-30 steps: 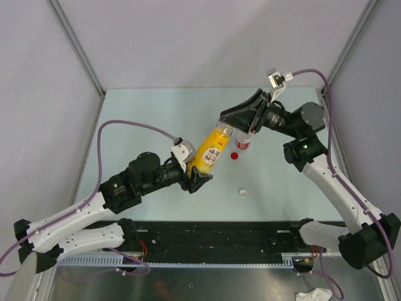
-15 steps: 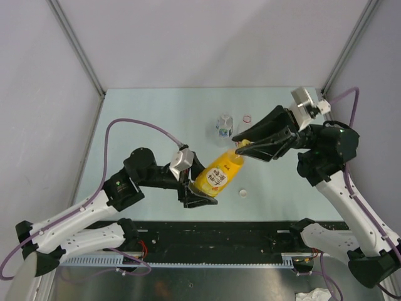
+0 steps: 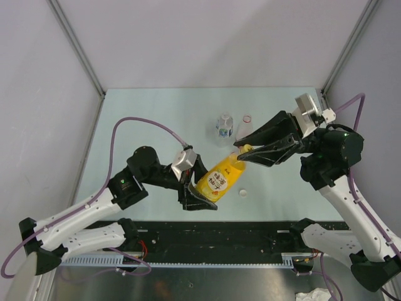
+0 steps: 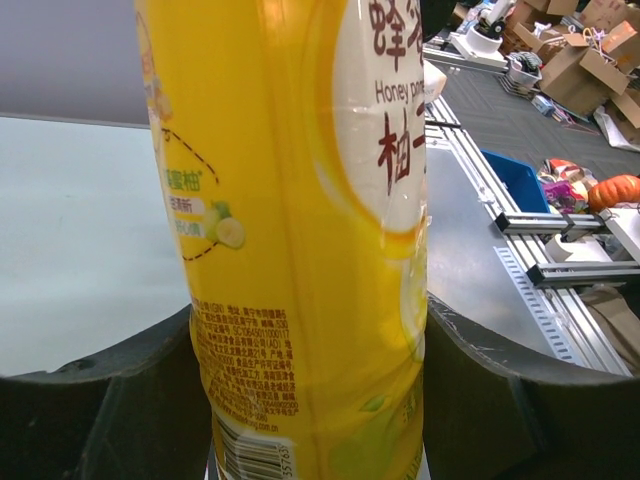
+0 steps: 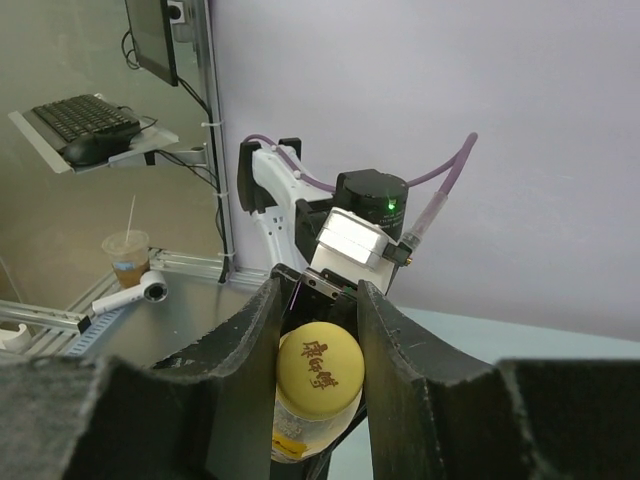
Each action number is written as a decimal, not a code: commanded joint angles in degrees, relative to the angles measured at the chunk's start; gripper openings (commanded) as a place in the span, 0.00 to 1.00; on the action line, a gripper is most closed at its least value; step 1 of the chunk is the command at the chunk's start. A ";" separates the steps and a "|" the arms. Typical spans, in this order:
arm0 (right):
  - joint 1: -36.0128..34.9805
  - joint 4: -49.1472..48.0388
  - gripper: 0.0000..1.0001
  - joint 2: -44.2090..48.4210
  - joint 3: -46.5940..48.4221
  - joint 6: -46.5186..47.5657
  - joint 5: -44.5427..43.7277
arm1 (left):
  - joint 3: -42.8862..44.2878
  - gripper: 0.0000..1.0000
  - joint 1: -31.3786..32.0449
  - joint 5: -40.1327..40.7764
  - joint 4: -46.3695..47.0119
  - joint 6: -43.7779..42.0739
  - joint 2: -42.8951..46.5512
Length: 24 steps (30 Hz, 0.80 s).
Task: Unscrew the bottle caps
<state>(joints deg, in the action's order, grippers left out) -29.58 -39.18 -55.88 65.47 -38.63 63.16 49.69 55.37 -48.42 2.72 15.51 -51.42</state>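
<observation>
While the right gripper clamps its two dark fingers on either side of the yellow cap, the left gripper is wrapped round the lower body of the orange-yellow bottle. The bottle is gripped firmly there, with a finger pressing each flank in the left wrist view. It hangs tilted in the air between the two arms, above the near part of the table, with its neck pointing up and over toward the right arm.

So this is the unscrewing step on the yellow one: body braced, cap seized, and the cap looks seated on the neck, not yet off.

Out beyond that, a white cap lies loose on the table just beside the raised bottle. A clear bottle stands further back, with what looks like another small bottle near it, too small to read.

The next move, as I see it, calls for a wrist roll from the right arm. The left must hold dead steady so the bottle doesn't spin along with the cap.
</observation>
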 commanded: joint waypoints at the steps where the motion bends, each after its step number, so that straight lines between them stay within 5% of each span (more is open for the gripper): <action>1: 1.27 2.94 0.04 -1.42 -0.59 5.37 -5.91 | 0.19 0.00 0.88 -13.01 9.14 -4.42 2.26; 16: 1.76 -9.16 0.05 0.49 -0.61 2.89 -0.49 | 3.36 0.00 -1.49 -30.48 9.14 -1.43 2.60; 24: 2.32 -10.62 0.05 1.09 -0.59 3.17 0.06 | 4.05 0.00 -1.57 -32.15 9.22 -1.29 3.13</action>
<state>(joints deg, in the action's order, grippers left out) -29.58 -47.13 -54.41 64.62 -38.09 68.66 50.35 52.05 -60.40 5.06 20.12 -51.44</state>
